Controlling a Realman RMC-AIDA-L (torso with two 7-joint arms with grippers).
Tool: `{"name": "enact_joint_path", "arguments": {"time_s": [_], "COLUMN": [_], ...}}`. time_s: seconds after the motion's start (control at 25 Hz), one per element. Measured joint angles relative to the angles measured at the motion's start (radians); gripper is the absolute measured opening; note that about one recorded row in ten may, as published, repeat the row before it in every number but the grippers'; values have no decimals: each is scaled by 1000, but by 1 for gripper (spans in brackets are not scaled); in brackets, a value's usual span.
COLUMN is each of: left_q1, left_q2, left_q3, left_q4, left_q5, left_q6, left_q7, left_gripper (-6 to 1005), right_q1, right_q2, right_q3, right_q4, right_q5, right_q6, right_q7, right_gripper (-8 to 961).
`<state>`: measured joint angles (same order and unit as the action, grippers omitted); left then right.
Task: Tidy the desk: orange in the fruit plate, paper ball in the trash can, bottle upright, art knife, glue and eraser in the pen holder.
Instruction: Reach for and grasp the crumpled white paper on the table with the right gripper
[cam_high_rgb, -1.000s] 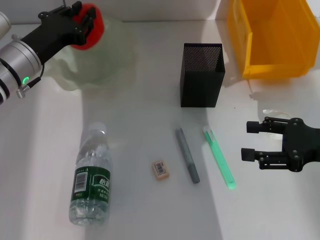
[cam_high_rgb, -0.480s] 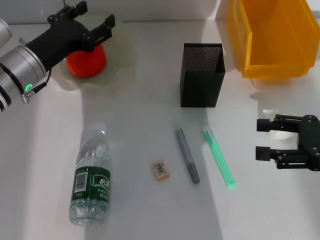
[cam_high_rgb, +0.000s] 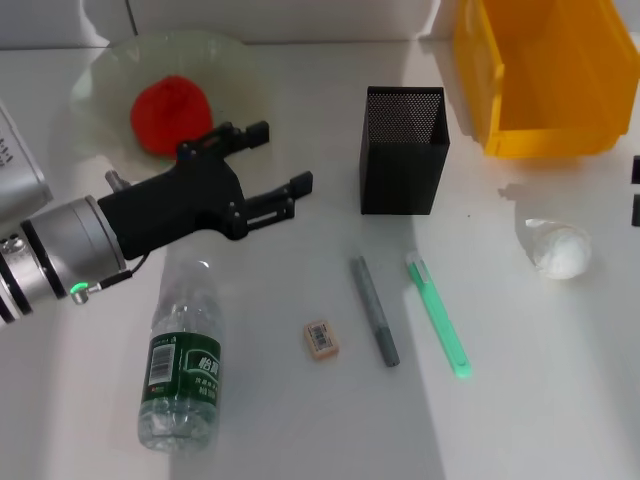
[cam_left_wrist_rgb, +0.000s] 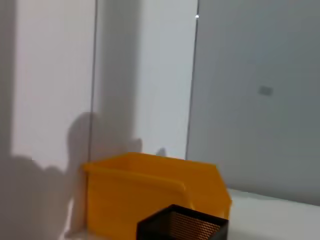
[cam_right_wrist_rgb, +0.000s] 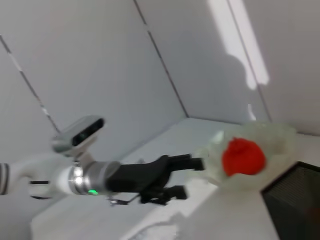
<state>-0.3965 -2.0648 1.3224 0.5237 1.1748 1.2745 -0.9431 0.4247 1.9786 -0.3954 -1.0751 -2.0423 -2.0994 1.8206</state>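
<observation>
The orange (cam_high_rgb: 170, 115) lies in the pale-green fruit plate (cam_high_rgb: 100, 75) at the back left. My left gripper (cam_high_rgb: 283, 155) hangs open and empty just in front of the plate, above the table. The bottle (cam_high_rgb: 185, 370) lies on its side at the front left. In the front middle lie the tan eraser (cam_high_rgb: 321, 338), a grey pen-shaped glue stick (cam_high_rgb: 374, 312) and the green art knife (cam_high_rgb: 438, 312). Behind them stands the black mesh pen holder (cam_high_rgb: 403, 150). The paper ball (cam_high_rgb: 558, 247) sits at the right, below the yellow trash can (cam_high_rgb: 545, 75). Only the two parted tips of my right gripper (cam_high_rgb: 637, 190) show at the right edge.
The left wrist view shows the trash can (cam_left_wrist_rgb: 150, 195) and the pen holder's rim (cam_left_wrist_rgb: 182, 227) before a grey wall. The right wrist view shows the left arm's gripper (cam_right_wrist_rgb: 180, 175), the orange (cam_right_wrist_rgb: 243, 156) in the plate (cam_right_wrist_rgb: 272, 134) and a corner of the pen holder (cam_right_wrist_rgb: 295, 195).
The left gripper let go of the orange in the plate, opened and moved forward toward the bottle. The right gripper drew back to the right edge, uncovering the paper ball.
</observation>
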Motion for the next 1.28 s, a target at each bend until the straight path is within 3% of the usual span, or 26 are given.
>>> {"name": "enact_joint_path", "arguments": {"time_s": [0.16,0.2,0.52,0.64,0.72,0.88,1.0,1.28], "left_q1": [28,37,67,66,64,61,59,59], "left_q2": [-1,-1,0,-2,-2,-3,-3,-3], "left_q3": [7,16,48,49,47,45,47,48], "left_q4": [14,19,46,47,47,47,47,43], "left_q5": [39,46,113,115,116,116,117,117], "left_q6": [25,30,85,84,83,81,80,80], "left_q7": [-18,-18,-26,-27,-27,-28,-28,-28], "left_gripper": [813,813,812,812,812,812,812,811], "right_q1": [10,24,132,179,200,212,226,236], "right_q2": [-2,-5,-29,-30,-20,26,55,68], "right_q3": [-14,-34,-167,-240,-296,-399,-463,-553], "right_q4": [-215,-321,-530,-533,-523,-479,-354,-244], "right_q5": [-16,-49,-303,-415,-483,-585,-623,-681], "right_q6": [-1,-1,7,17,39,132,228,333], "right_q7": [171,272,611,686,706,712,712,723], "right_gripper": [786,786,786,786,786,787,787,787]}}
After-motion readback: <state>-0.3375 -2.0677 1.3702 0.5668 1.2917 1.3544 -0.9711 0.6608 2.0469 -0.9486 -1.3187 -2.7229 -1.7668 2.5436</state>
